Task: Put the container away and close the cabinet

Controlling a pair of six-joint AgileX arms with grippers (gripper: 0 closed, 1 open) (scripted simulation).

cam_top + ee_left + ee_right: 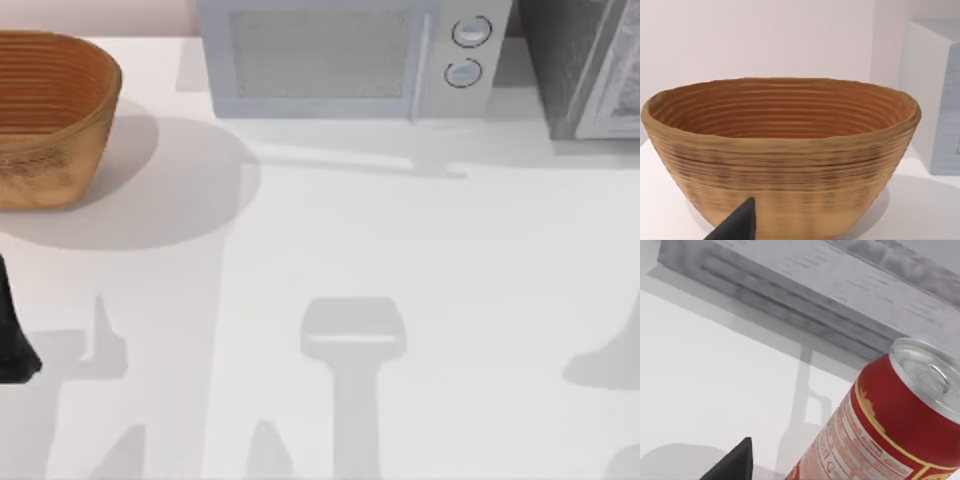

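My right arm's camera has the red can [880, 430] close up by the grey cabinet [805, 300]; jaws' state I can't tell. I'd line up square on the can's body before closing, while my left arm [12, 335] idles near the basket [45, 115].

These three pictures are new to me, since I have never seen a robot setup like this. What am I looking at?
It is a simulated table with two AgileX arms. The top view looks down at a slant: a woven basket stands at the table's back left, a microwave at the back middle, and a grey cabinet at the back right. The dark shape at the left edge is part of the left arm. The other two pictures come from cameras on the wrists. The left wrist view faces the basket close up. The right wrist view shows a red soda can near the cabinet. Neither end effector holds anything.
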